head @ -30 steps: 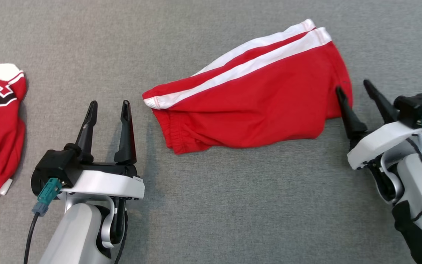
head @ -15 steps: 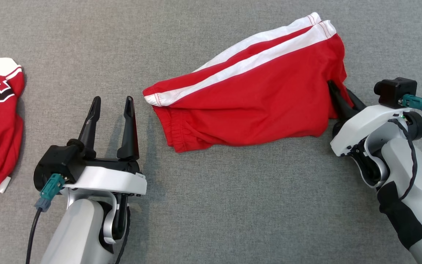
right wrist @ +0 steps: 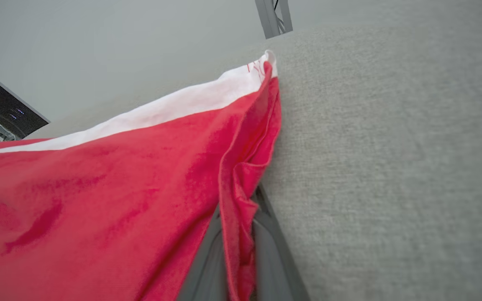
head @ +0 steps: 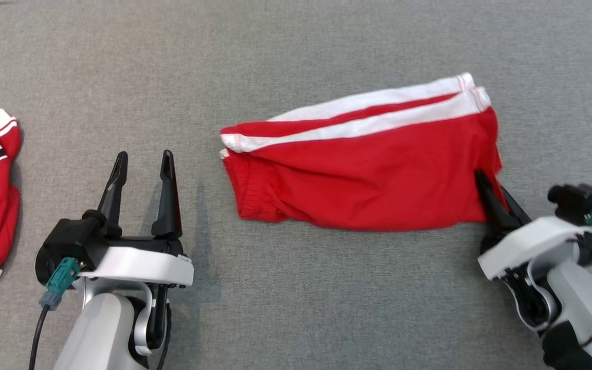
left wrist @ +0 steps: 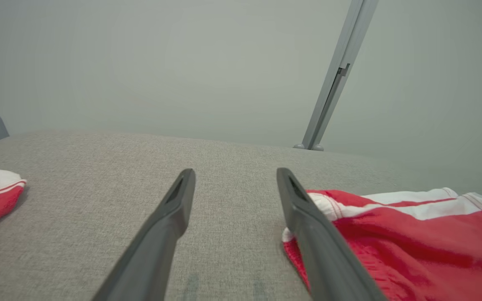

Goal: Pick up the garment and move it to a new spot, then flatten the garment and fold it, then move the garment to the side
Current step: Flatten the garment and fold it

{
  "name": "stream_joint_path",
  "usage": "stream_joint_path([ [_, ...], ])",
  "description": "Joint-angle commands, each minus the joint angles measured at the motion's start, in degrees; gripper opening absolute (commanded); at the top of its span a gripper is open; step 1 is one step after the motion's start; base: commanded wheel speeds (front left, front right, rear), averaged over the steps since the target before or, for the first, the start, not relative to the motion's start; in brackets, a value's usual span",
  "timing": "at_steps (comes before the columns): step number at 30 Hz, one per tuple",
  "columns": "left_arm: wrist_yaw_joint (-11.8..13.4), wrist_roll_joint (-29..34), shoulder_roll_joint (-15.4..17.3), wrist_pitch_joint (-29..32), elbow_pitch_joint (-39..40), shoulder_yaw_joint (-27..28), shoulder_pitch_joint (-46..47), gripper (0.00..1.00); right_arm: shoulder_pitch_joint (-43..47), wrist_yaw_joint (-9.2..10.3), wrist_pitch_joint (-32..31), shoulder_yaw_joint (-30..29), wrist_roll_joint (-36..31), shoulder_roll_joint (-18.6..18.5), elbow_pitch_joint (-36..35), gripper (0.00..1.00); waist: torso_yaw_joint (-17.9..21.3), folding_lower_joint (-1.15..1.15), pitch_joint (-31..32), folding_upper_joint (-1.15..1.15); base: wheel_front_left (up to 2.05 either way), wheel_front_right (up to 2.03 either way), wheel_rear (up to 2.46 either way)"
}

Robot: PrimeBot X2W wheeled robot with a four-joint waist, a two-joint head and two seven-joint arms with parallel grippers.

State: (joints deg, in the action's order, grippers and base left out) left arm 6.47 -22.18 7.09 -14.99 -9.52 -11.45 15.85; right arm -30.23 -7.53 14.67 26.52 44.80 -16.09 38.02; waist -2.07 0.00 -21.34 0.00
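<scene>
Open a second ago, the right gripper [head: 491, 198] now pinches the right edge of the shorts [head: 363, 180] on the counter [head: 296, 308], ready to move them. The left gripper [head: 144, 154] hangs open, empty.

1. Held the left gripper [head: 144, 154] at the lower left of the head view, its two dark fingers parted and pointing up.
2. Carried it on a pale forearm rising from the bottom edge.
3. Pinched the garment [head: 368, 174] at its right edge in the right gripper [head: 488, 182], fingers pressed together and angled up-left.
</scene>
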Motion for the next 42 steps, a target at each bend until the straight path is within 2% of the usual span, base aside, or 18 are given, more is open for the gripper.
stream_joint_path([
  [1,0.3,0.6,0.5,-0.2,0.2,0.3,-0.5,1.0,4.1,0.06,-0.1,-0.6,0.8,-0.9,1.1,0.0,0.8,0.0,0.8,0.0,0.0,0.0,0.0],
  [10,1.1,0.2,1.5,1.1,1.8,0.5,-2.5,1.0,11.0,0.11,0.3,-6.9,-0.5,-2.2,-1.4,0.0,2.7,0.0,2.9,0.0,0.0,0.0,0.0],
  [18,1.4,-0.1,1.9,2.0,2.7,0.0,-3.2,1.0,10.8,0.1,0.2,-8.7,-1.8,-2.2,-2.6,0.0,3.0,0.0,3.9,0.0,0.0,0.0,0.0],
  [24,1.6,-0.5,2.0,2.2,2.9,-0.2,-3.8,1.0,8.4,0.03,-2.0,-8.8,-5.3,-1.7,-8.8,0.0,3.3,0.0,5.4,0.0,0.0,0.0,0.0],
  [29,1.7,-0.7,1.7,2.7,3.1,-0.8,-4.6,1.0,6.1,0.03,-8.1,-5.9,-9.9,-0.2,-18.1,0.0,3.2,0.0,6.7,0.0,0.0,0.0,0.0],
  [33,1.4,-1.1,1.4,2.6,2.8,-1.2,-4.4,1.0,4.5,0.03,-12.8,-1.4,-11.8,2.7,-23.6,0.0,2.3,0.0,7.2,0.0,0.0,0.0,0.0],
  [35,1.2,-1.1,1.2,2.4,2.6,-1.6,-4.0,1.0,3.1,0.03,-14.9,2.5,-11.6,5.7,-24.5,0.0,1.2,0.0,7.1,0.0,0.0,0.0,0.0],
  [38,0.9,-1.4,1.0,2.2,2.2,-1.8,-3.5,1.0,2.2,0.03,-16.0,6.1,-10.6,8.2,-22.7,0.0,-0.2,0.0,6.7,0.0,0.0,0.0,0.0],
  [42,0.7,-1.6,0.5,1.8,1.6,-2.2,-3.1,1.0,1.8,0.02,-15.9,10.0,-9.6,9.8,-18.4,0.0,-1.9,0.0,6.1,0.0,0.0,0.0,0.0],
])
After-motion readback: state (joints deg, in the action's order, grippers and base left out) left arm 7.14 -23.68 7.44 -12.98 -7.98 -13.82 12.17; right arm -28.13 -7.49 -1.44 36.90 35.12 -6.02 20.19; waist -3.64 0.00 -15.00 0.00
